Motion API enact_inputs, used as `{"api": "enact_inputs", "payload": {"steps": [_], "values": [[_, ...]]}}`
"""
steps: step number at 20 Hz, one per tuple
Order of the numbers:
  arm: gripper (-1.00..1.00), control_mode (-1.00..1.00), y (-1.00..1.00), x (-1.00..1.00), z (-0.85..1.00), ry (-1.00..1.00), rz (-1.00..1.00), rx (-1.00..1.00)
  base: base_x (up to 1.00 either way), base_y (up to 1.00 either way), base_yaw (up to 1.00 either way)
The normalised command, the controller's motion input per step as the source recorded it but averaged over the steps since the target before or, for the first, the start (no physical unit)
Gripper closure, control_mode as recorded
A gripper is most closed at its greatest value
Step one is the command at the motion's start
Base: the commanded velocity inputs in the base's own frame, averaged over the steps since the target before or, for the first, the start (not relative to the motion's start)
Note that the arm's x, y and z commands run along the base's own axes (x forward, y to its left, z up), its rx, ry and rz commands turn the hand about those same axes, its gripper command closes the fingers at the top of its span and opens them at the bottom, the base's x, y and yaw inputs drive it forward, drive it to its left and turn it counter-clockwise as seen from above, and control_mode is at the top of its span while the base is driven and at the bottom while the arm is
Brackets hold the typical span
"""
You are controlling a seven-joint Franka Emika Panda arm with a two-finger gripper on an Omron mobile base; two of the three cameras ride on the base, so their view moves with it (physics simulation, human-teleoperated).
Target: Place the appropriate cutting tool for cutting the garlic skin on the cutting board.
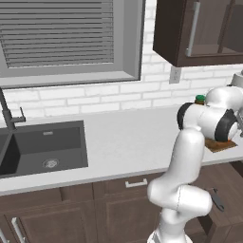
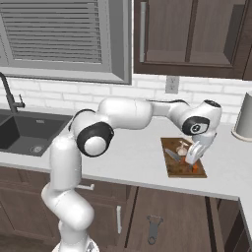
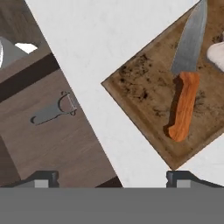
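Observation:
A knife point(image 3: 183, 105) with an orange handle and a grey blade lies flat on the dark-brown cutting board point(image 3: 140, 87). The pale garlic point(image 3: 216, 54) rests on the board beside the blade. My gripper point(image 3: 109, 179) hovers above the board's near corner, open, its fingertips point(image 3: 178, 178) wide apart with nothing between them. In the right base view the gripper point(image 2: 193, 158) hangs just over the knife point(image 2: 173, 155), close to the garlic point(image 2: 183, 147) on the cutting board point(image 2: 178, 172). In the left base view the arm hides most of the cutting board point(image 1: 222, 145).
A grey peeler point(image 2: 153, 227) lies in the open drawer below the counter. A pale paper towel roll stands right of the board. The dark sink point(image 1: 42, 147) is far left, and a green-lidded jar point(image 1: 200, 99) stands by the wall.

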Motion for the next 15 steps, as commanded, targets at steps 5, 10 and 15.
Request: {"api": "enact_inputs", "payload": {"steps": [5,10,15], "values": [[-1.00,-1.00,0.55,-1.00,0.80,-0.15,0.06,-0.14,0.00,0.00,0.00],[-1.00,-1.00,0.78,-0.97,0.57,-0.08,0.09,-0.19,0.00,0.00,0.00],[-1.00,-1.00,0.95,-0.79,0.42,-0.04,0.10,-0.21,0.00,0.00,0.00]]}}
